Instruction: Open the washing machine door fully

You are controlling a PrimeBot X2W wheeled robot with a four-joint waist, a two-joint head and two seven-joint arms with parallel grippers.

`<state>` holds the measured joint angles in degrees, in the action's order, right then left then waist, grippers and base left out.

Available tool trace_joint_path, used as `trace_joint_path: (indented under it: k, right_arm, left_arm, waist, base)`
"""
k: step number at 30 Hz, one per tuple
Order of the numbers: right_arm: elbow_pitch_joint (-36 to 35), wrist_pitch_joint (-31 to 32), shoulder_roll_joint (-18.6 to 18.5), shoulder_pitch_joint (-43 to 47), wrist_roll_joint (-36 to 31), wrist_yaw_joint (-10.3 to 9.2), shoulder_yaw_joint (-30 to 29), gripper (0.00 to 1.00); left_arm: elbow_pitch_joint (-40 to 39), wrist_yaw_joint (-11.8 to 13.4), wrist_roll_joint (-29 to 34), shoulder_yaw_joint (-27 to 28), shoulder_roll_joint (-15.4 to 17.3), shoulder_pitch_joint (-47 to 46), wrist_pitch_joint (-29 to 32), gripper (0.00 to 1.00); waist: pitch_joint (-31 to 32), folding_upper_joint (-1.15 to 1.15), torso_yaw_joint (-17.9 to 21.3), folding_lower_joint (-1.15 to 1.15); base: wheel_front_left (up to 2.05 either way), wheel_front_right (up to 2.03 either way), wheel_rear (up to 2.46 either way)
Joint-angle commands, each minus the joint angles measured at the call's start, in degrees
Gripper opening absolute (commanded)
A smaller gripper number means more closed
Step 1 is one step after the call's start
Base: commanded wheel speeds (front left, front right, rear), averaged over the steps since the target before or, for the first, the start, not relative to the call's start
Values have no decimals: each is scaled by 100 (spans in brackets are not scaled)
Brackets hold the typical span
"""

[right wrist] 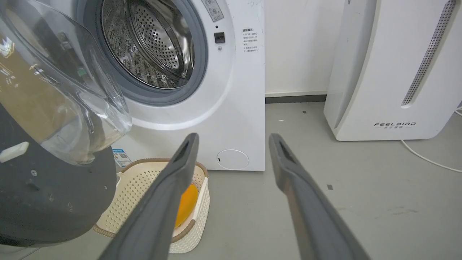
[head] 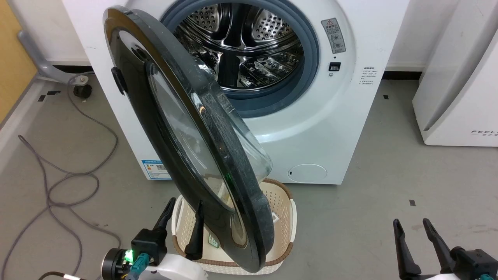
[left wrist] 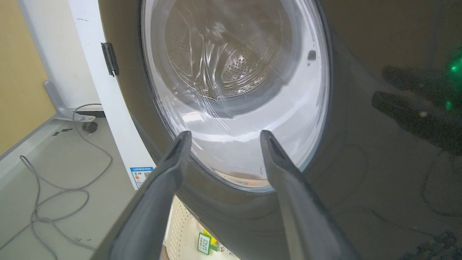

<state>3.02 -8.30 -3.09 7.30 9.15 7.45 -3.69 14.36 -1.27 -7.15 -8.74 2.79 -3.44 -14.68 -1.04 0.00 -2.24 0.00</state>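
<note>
Where the washing machine door point(head: 155, 128) hangs: swung out on its left hinge, roughly halfway, its free edge coming towards the head camera, not yet fully back!
Door face: glossy black ring around the clear window; the bulging glass bowl sticks out on the machine side, plain in the right wrist view point(right wrist: 47, 187).
Washing machine point(head: 311, 128): white front-loader straight ahead, mouth wide open to view, steel drum point(head: 241, 42) shining inside the grey gasket point(head: 309, 58).
Low on the front: blue label point(head: 155, 170) at the left, round white flap point(head: 307, 173) at the right.
Left gripper point(head: 186, 202): low at the left, fingers spread, nothing between them, pointing up at the door's outer face. From its own wrist camera point(left wrist: 225, 133) the tips line up with the lower rim of the window point(left wrist: 234, 83); touching or just short, I cannot tell.
Right gripper point(head: 411, 221): down at the lower right, well apart from the door, fingers parted and empty, aimed past the machine's front corner in its wrist view point(right wrist: 234, 136).
Basket point(head: 286, 217): cream, perforated, on the floor before the machine, under the door's lower edge, something orange point(right wrist: 187, 204) lying in it.
Floor left: grey cable point(head: 50, 182) looping loose.
Right side: white FEELBIRD appliance point(right wrist: 389, 72) beside the machine.
</note>
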Motion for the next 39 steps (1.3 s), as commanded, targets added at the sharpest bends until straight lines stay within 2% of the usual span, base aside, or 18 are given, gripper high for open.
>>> trace_joint_path:
  k: [1,2,10,18,24,32,39]
  right_arm:
    - [36,-59,21,-122,8,3,9,100]
    - [52,-64,21,-132,1,3,8,100]
    - [118,-94,21,-164,-5,3,-6,100]
    - [146,-121,21,-146,20,3,-13,100]
    - [131,-153,21,-162,24,3,-7,100]
    - [163,-187,21,-198,38,3,19,100]
    - [202,-231,21,-224,50,3,20,100]
  left_arm:
    - [23,-24,5,-9,9,-23,-32,27]
    - [29,-25,-4,-11,9,-23,-32,0]
    - [-4,-15,-73,-28,9,-18,-32,0]
    - [-319,145,-285,35,9,-89,-32,0]
    - [-1194,341,-404,47,9,-289,-32,0]
    - [-2859,565,-282,-71,9,-628,-32,0]
    - [-4066,603,-138,-292,9,-894,-32,0]
  waist:
    - [3,0,-4,0]
    - [5,0,-3,0]
    - [20,0,9,0]
    - [44,0,-2,0]
    - [10,0,-19,0]
    - [-40,0,-16,0]
    - [-79,0,-9,0]
  base:
    - [0,0,0]
    - [0,0,0]
    - [0,0,0]
    - [0,0,0]
    - [0,0,0]
    - [0,0,0]
    - [0,0,0]
